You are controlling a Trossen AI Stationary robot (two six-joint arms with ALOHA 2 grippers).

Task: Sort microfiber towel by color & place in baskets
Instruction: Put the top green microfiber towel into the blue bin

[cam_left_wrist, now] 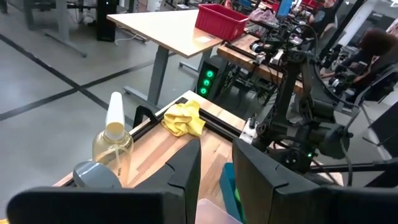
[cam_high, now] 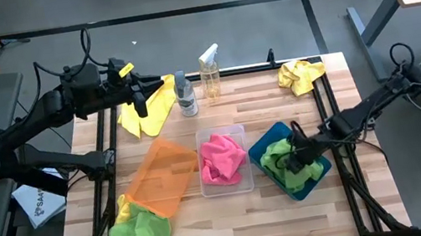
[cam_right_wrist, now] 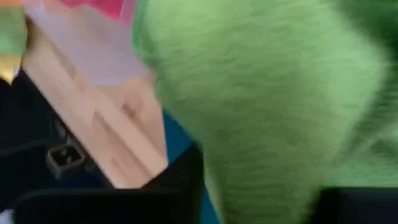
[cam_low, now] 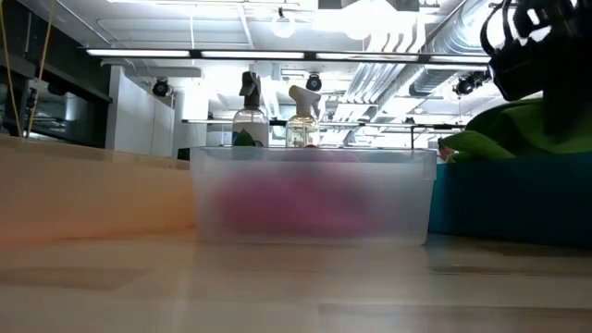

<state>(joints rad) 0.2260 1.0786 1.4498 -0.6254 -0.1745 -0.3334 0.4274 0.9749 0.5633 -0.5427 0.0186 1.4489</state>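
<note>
My left gripper (cam_high: 142,95) is at the far left, held level over a yellow towel (cam_high: 154,108) that lies across the table's left rail. Its fingers (cam_left_wrist: 186,171) stand a narrow gap apart, and the left wrist view shows no cloth between them. My right gripper (cam_high: 297,155) is open and reaches down into the teal basket (cam_high: 270,144), onto a lime green towel (cam_high: 280,158) heaped there. A pink towel (cam_high: 221,160) lies in the clear basket (cam_high: 238,130). The orange basket (cam_high: 165,176) sits askew, its near end on green and yellow towels (cam_high: 140,232). My right gripper comes slanting down from the table's right onto the top of the green towel (cam_right_wrist: 267,93). The cloth fills the narrow gap between its fingers (cam_right_wrist: 180,180). The towel rests heaped in the teal basket (cam_low: 509,199). I cannot tell whether the pads press it.
Two clear spray bottles (cam_high: 185,95) (cam_high: 209,71) stand at the far edge beside my left gripper. Another yellow towel (cam_high: 301,76) lies crumpled at the far right corner. Black rails (cam_high: 323,108) frame the table's sides. Bare wood shows along the near edge.
</note>
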